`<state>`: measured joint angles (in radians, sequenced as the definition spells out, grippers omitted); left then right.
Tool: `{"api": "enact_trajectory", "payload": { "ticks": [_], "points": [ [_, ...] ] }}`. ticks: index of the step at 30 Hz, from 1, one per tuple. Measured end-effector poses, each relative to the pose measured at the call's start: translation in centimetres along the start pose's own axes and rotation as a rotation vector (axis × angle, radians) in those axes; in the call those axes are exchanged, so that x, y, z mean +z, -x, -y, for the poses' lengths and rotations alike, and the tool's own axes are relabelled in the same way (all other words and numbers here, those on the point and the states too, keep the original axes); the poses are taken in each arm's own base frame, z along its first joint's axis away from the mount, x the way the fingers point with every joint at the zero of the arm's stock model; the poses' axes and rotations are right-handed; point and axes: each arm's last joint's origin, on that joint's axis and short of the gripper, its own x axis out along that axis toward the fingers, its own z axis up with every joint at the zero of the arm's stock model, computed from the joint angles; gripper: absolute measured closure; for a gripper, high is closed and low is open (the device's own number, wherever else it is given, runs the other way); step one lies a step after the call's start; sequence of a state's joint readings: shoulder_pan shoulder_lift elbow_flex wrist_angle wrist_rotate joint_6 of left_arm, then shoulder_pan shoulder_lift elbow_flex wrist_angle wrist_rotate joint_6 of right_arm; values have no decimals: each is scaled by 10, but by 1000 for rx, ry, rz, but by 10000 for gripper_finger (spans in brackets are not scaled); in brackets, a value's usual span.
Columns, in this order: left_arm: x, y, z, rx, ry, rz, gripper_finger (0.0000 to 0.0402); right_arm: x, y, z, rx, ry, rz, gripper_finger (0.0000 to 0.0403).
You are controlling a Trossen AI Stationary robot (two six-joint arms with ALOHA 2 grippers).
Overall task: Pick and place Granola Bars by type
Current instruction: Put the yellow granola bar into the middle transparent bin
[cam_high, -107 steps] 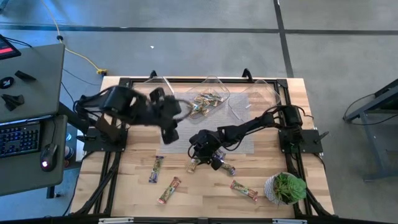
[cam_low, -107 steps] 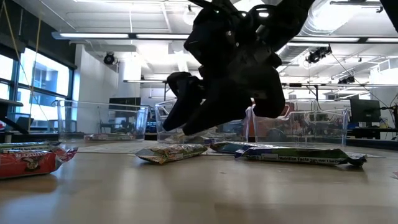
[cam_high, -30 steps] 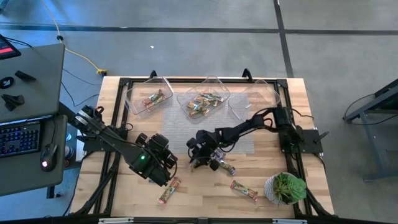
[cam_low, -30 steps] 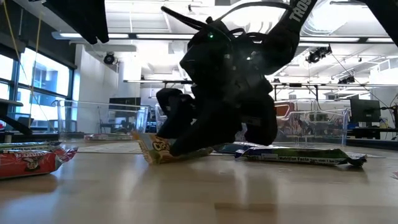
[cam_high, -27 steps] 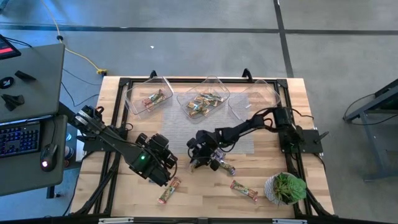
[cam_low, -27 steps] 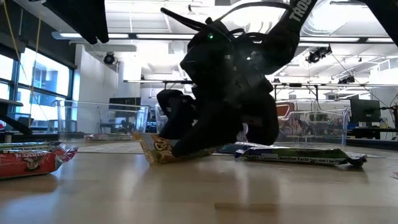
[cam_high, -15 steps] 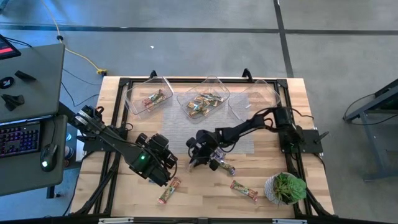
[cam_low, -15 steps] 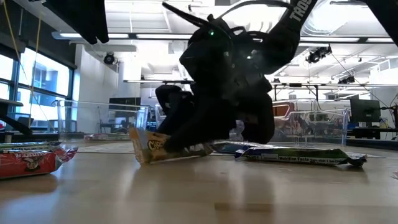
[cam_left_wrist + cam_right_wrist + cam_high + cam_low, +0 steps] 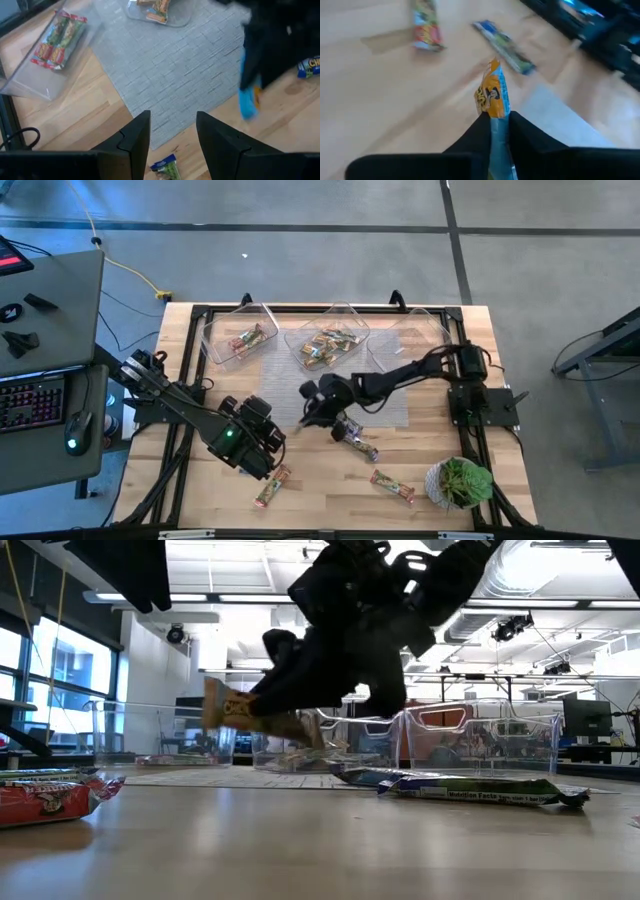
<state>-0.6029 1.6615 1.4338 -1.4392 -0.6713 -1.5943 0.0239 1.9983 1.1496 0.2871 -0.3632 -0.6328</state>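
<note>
1. The right end effector [image 9: 312, 409] pinches an orange-blue granola bar [image 9: 492, 97] above the worktop [image 9: 200, 490].
2. The bar juts forward; the worktop lies beyond.
3. The left end effector [image 9: 172, 137] is spread, empty.

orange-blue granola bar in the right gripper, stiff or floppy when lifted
Probably fairly stiff: the orange-blue granola bar, pinched near its middle by the right gripper, sticks straight out past the fingers. Likely light. Its shiny wrapper may be slippery.
</note>
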Motion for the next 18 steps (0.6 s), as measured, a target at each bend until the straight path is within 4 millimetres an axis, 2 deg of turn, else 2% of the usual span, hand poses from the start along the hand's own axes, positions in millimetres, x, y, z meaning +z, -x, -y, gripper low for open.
{"api": "enact_trajectory", "payload": {
  "ticks": [5,8,14,16,18],
  "points": [
    [0,0,0,-4,3,-4,247,2,21,20,-107,-17,-62,390],
    [0,0,1,-5,4,-4,247,6,41,35,-209,-23,-110,395],
    [0,0,1,-6,4,-7,247,26,104,68,-529,90,-266,383],
    [0,0,1,-11,9,-8,247,27,130,83,-649,69,-298,380],
    [0,0,2,-17,14,-8,247,19,153,99,-727,-31,-276,380]
  ]
}}
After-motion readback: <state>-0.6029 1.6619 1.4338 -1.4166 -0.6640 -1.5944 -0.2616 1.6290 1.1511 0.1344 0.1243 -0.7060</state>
